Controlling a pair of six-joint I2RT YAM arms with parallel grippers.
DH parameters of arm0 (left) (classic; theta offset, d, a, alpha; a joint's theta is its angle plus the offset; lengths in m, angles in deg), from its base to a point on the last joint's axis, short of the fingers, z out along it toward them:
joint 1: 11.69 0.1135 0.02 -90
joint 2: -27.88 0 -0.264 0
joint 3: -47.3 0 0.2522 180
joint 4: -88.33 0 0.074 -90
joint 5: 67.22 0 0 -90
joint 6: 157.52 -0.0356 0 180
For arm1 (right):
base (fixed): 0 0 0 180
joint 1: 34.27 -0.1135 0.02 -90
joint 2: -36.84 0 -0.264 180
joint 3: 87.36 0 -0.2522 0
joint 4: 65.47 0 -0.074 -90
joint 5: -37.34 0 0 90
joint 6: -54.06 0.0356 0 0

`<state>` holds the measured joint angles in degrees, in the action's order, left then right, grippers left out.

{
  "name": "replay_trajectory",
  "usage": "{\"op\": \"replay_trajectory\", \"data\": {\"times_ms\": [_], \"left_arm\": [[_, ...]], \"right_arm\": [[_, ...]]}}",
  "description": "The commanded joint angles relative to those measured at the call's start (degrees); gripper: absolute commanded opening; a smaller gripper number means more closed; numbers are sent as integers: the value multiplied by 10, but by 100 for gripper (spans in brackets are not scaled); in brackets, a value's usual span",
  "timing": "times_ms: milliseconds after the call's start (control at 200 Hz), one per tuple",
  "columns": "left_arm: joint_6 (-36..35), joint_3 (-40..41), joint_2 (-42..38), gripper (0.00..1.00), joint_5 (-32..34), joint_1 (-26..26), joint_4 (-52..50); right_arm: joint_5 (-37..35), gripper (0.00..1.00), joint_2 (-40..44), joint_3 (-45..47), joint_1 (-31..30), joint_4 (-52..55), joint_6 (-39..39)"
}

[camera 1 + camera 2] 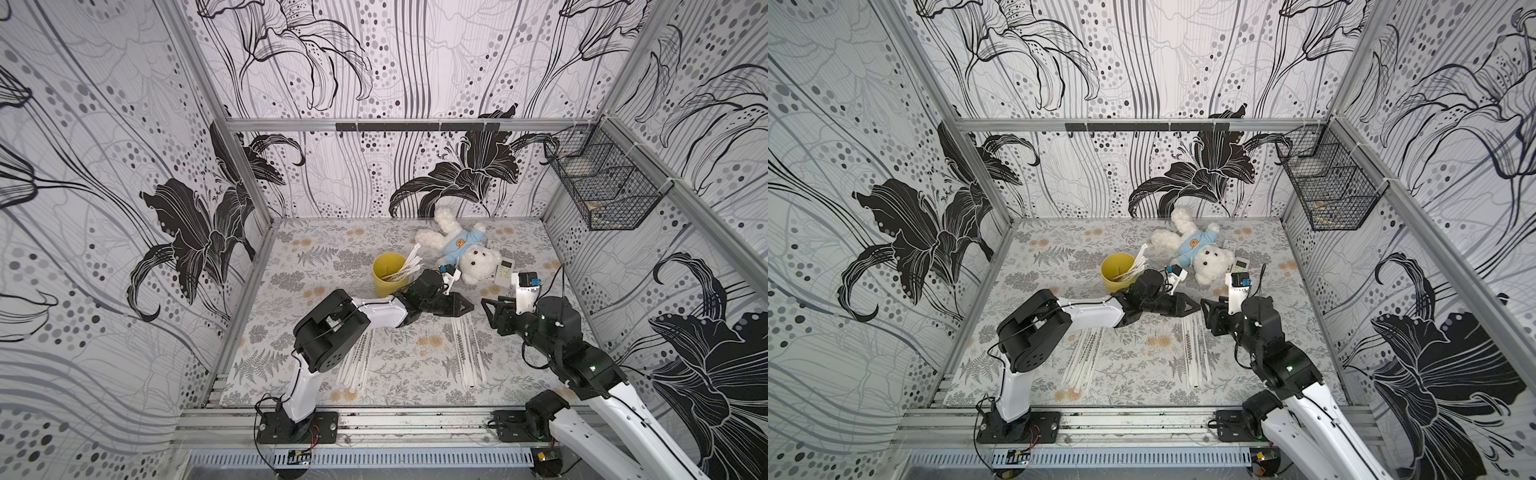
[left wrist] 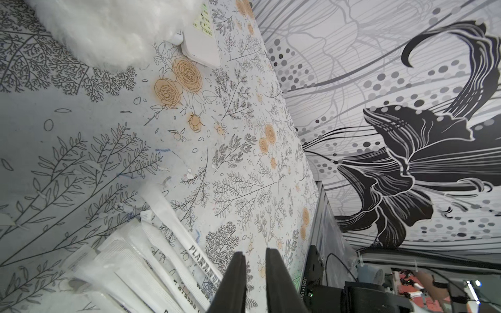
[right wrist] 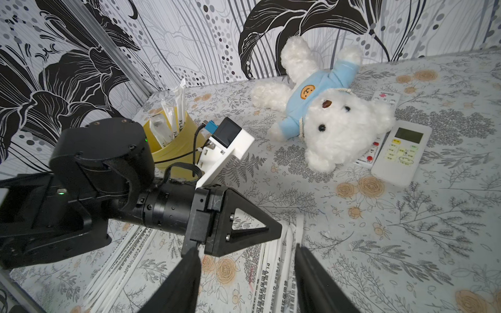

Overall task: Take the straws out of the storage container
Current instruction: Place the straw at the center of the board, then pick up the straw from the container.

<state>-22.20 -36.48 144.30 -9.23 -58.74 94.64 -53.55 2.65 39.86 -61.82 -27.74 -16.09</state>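
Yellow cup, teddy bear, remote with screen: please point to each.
yellow cup (image 1: 384, 286): in a top view, outer wall.
teddy bear (image 3: 339, 130): right wrist view, face.
remote with screen (image 3: 401, 154): right wrist view, button panel.

Left arm (image 3: 95, 162) hides the base of the yellow cup (image 3: 187, 132) in the right wrist view; straws (image 2: 130, 257) run off the left wrist view's edge; wire basket (image 1: 615, 208) contents indistinct.

High top views, close wrist views share straws (image 3: 267, 273).
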Motion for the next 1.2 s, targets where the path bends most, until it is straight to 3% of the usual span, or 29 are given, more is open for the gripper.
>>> {"op": "replay_trajectory", "data": {"times_ms": [0,326,591,811,1042,1197], "left_arm": [[-17,-14,10,23,-4,2,0],[-18,4,-26,24,-4,-2,18],[-129,-8,-154,28,59,-27,-75],[-216,68,-332,29,205,-30,-121],[-271,165,-496,30,346,-16,-165],[-284,235,-574,30,420,7,-193]], "right_arm": [[-2,59,0,-7,2,-16,-16],[11,59,-18,-12,3,-18,-15],[26,59,-23,-45,3,-22,-40],[62,56,-90,-103,3,-49,-56],[137,52,-218,-151,-5,-122,-43],[73,51,-312,-218,-84,-129,-73]]}}
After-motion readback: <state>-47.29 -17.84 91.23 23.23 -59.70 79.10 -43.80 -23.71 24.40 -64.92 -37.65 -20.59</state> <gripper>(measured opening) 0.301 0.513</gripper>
